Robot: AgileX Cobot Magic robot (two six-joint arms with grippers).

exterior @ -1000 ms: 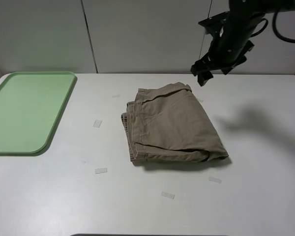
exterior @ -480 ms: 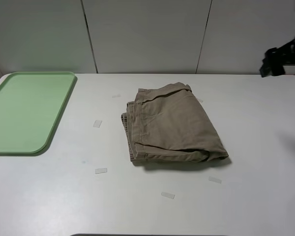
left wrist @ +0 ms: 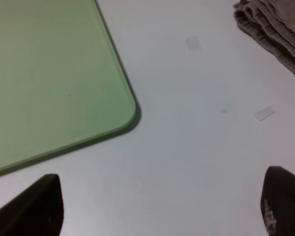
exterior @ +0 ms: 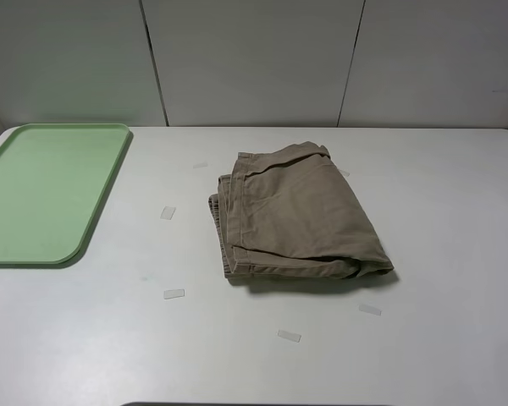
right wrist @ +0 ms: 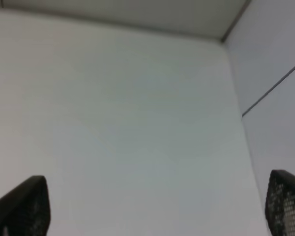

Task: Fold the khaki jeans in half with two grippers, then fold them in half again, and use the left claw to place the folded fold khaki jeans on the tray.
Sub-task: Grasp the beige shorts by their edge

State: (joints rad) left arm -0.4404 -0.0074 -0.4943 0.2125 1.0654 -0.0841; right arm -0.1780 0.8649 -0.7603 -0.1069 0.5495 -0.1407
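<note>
The khaki jeans (exterior: pixel 296 216) lie folded into a compact stack in the middle of the white table; their gathered edge shows in the left wrist view (left wrist: pixel 275 29). The light-green tray (exterior: pixel 42 190) sits bare at the table's left and fills much of the left wrist view (left wrist: pixel 49 73). No arm shows in the exterior high view. My left gripper (left wrist: pixel 160 209) is open and empty in front of tray and jeans. My right gripper (right wrist: pixel 157 206) is open and empty over bare table by the wall, with no cloth in its view.
Several small clear tape pieces lie on the table around the jeans, such as one (exterior: pixel 168 212) to their left and one (exterior: pixel 289 336) in front. Grey wall panels (exterior: pixel 254 59) stand behind the table.
The right arm, which hung above the jeans' far right corner, swung off to the right and has left the exterior high view. The jeans and tray have not moved.
</note>
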